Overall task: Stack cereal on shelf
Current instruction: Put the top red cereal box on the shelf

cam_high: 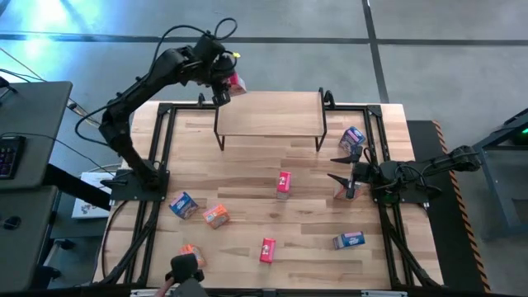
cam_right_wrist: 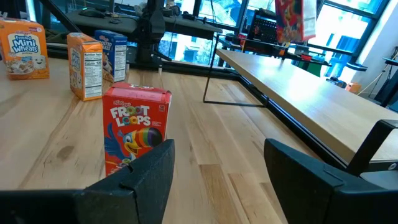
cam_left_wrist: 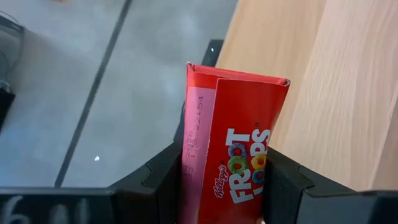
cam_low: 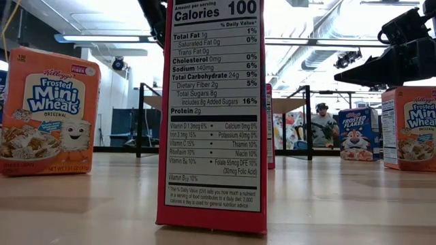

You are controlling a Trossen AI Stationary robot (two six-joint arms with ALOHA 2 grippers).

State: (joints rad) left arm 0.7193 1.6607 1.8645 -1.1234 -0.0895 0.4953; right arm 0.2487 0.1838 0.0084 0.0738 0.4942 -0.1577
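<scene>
My left gripper (cam_high: 224,82) is shut on a red Froot Loops cereal box (cam_high: 236,83), held in the air above the far left corner of the shelf (cam_high: 268,115), a light wooden board on thin black legs. Several more small cereal boxes stand or lie on the table, among them a red box (cam_high: 284,183), a blue one (cam_high: 183,204) and an orange one (cam_high: 216,216). My right gripper (cam_high: 346,177) waits open at the table's right side, level, facing the red box (cam_right_wrist: 135,127) without touching it. My left gripper pinches the red box between its two fingers (cam_left_wrist: 155,180), on two opposite sides of its lower part (cam_left_wrist: 199,186). The fingers slant downward from the table's left. The box's free end (cam_left_wrist: 239,78) sticks out past the fingertips, lifted clear of the shelf board (cam_left_wrist: 311,74).
A blue box (cam_high: 352,139) and another box (cam_high: 342,191) lie close to my right gripper. A red box (cam_high: 267,249), an orange box (cam_high: 191,254) and a blue box (cam_high: 349,240) sit near the front edge. Black frame rails (cam_high: 161,148) run along both sides of the table.
</scene>
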